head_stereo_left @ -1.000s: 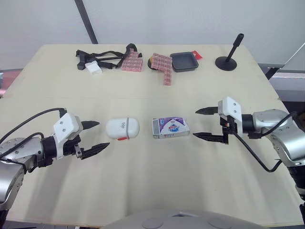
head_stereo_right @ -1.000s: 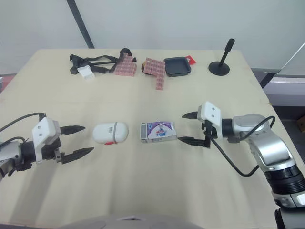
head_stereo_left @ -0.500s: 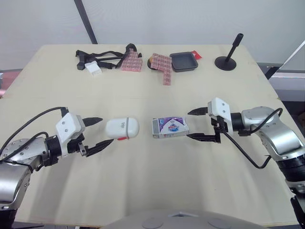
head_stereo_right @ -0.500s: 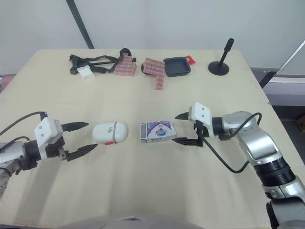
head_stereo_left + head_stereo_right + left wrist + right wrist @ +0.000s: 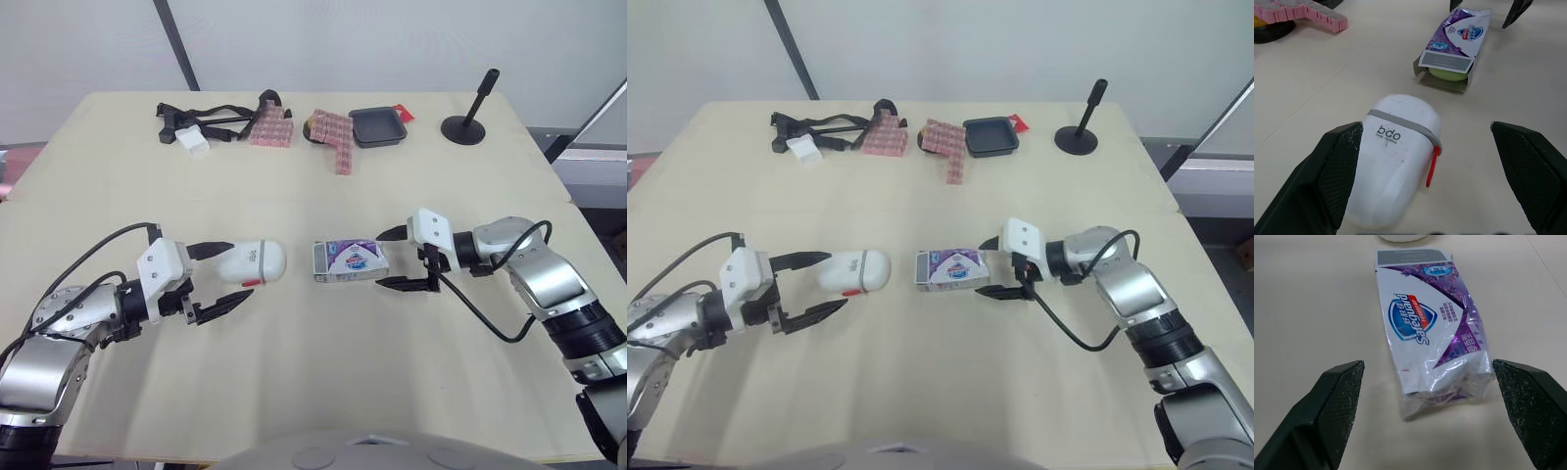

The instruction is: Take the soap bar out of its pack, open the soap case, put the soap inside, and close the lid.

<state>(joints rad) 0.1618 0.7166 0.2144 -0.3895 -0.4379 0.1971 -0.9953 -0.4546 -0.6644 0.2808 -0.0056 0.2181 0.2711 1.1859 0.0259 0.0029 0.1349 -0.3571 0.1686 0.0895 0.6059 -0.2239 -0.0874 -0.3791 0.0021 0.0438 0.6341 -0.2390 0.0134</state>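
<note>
Left gripper (image 5: 241,271), fingers spread, straddles the near end of the white soap case (image 5: 259,260), left of centre. Right gripper (image 5: 379,259), likewise spread, brackets the purple soap pack (image 5: 349,260) at centre frame, the green soap bar (image 5: 1448,73) inside it.

Pale wooden table (image 5: 313,392) and the things lying on it.

Near the middle, a white soap case (image 5: 252,262) with a grey band and red tab lies closed on its side; just beside it, apart, lies a purple soap pack (image 5: 350,261), its open end towards the case. Along the far edge, from the robot's left: a bundle of black straps (image 5: 211,119) with a small white block (image 5: 191,140), two pink ridged pieces (image 5: 271,128) (image 5: 335,137), a square black tray (image 5: 379,126), and a black stand (image 5: 470,116) on a round base.
</note>
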